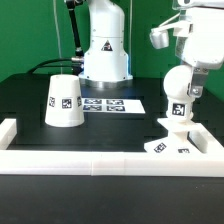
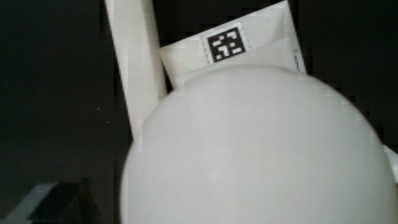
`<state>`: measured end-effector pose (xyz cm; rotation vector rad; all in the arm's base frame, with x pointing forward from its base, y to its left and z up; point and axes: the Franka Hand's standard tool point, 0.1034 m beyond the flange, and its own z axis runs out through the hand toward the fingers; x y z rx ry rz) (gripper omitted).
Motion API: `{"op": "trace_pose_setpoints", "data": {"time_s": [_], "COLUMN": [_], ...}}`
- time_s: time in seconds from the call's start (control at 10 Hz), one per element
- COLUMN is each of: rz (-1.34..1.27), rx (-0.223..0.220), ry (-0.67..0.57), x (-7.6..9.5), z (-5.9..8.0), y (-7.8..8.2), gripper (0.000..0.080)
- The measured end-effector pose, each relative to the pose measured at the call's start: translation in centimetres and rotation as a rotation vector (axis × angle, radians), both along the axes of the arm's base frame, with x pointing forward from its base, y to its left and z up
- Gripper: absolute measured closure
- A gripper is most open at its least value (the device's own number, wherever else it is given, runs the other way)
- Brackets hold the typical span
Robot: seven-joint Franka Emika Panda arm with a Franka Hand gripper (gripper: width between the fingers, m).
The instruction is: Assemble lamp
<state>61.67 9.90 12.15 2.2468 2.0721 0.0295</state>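
Black table (image 1: pixel 30 100) fenced by a white wall (image 1: pixel 80 160) along the near edge, with short returns at both ends; lots of bare black surface in the middle between shade and base, tighter at the exterior view's right corner. Robot pedestal (image 1: pixel 104 50) at the back centre. Shade (image 1: pixel 65 102) stands wide end down on the exterior view's left, near the marker board (image 1: pixel 112 104), apart from the wall. Base (image 1: pixel 170 140) sits in the right near corner, just beside the wall, tags facing up. Bulb (image 1: pixel 180 90) stands upright on the base, stem down, a tag on the stem. Arm enters from upper right, wrist pointing down; gripper (image 1: pixel 186 88) straddles the bulb, fingers (image 1: pixel 194 90) spread wide at its sides, contact unclear. Wrist view: bulb (image 2: pixel 267 150) fills the frame, tagged base (image 2: pixel 222 50) and wall (image 2: pixel 128 60) beyond.
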Motion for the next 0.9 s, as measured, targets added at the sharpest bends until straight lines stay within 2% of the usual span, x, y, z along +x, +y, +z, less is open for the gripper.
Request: {"op": "trace_pose_setpoints", "data": {"time_s": [0.3,0.9], "rz": [0.11,0.046], "rx": [-0.01,-0.006], "ry": [0.009,0.014], "x": [-0.1,-0.2], "z": [-0.1,-0.4], "y": [-1.0,-2.1], "gripper": [0.0101,0.0101]}}
